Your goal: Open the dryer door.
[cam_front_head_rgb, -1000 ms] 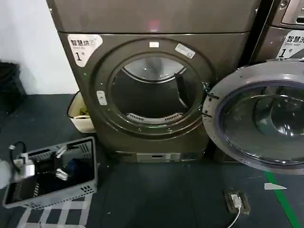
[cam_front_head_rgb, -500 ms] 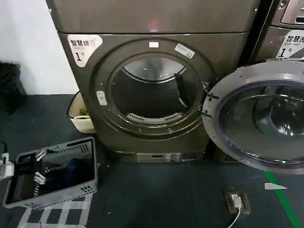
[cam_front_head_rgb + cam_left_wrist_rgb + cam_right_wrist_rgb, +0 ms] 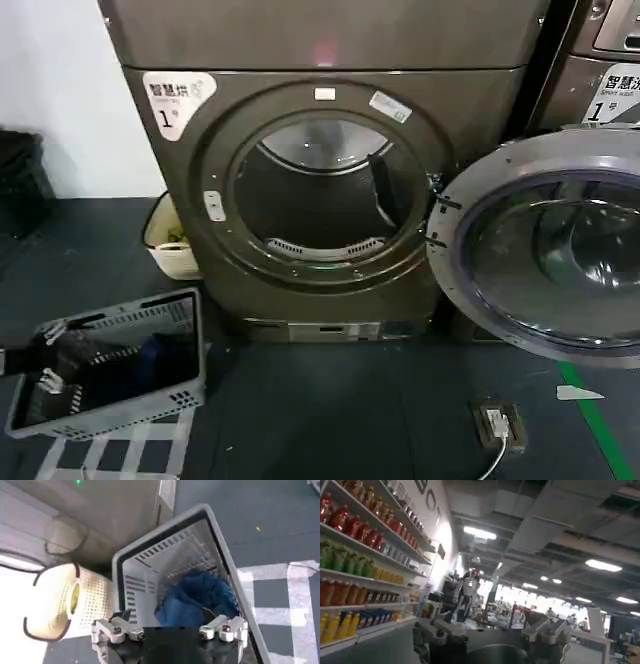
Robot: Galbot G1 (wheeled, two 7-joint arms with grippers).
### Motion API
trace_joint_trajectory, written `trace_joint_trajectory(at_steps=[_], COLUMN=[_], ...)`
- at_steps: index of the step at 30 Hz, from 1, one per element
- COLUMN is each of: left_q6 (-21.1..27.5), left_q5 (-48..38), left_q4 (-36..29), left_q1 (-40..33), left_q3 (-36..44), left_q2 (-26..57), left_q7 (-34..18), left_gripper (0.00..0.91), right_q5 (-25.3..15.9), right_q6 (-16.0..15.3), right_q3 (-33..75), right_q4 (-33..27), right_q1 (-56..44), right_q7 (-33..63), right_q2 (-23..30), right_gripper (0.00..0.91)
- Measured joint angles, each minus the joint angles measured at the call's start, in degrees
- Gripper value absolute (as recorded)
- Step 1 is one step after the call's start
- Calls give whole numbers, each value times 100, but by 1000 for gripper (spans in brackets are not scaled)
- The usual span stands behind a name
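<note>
Dark floor carries a grey laundry basket [image 3: 150, 575] beside the dryer, and above its blue cloth [image 3: 197, 600] the left gripper [image 3: 170, 630] hovers spread and empty, while the dryer door [image 3: 545, 250] stands fully swung open at the right.

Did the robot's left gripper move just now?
Yes. The left gripper slid back outward over the grey basket, which stayed put.

Drum opening [image 3: 325, 195] unobstructed; dryer door [image 3: 545, 245] swung right; basket [image 3: 110, 365] blocks floor left
</note>
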Motion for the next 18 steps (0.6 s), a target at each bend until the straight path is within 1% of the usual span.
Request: trace_joint_trajectory(at_steps=[11,18], left_q6=[-43,-98], left_q5=[-54,-8], left_q4=[14,86], left_q1=[106,164], left_q3=[-9,-9], left_q2=[175,213], left_q7=[28,49], left_gripper=[907,907], right_q5=[-1,12], right_q6=[0,4], right_q3=[62,131], right_q4=[-81,-59], right_q1=[60,-22], right_q7=[-23,-30], right_q2=[-50,32], right_gripper=[907,907])
